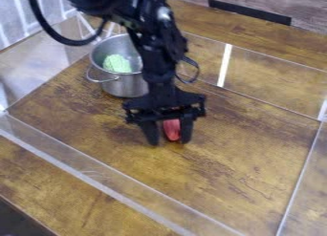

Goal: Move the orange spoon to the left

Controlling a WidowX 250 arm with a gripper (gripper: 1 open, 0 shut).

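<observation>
The orange spoon [171, 132] lies on the wooden table, and only a short red stretch of it shows between the gripper's fingers. My gripper [166, 131] points straight down and has come low over it, fingertips close to the table. One finger [144, 134] stands left of the spoon and the other right of it. The jaws are open, with a dark gap still showing between the left finger and the spoon. The spoon's bowl and the rest of its handle are hidden by the gripper.
A steel pot [113, 79] with a green item [119, 61] inside stands behind and left of the gripper. Clear plastic walls [76, 163] ring the wooden table [243, 163]. A white strip [227, 66] stands at the back right.
</observation>
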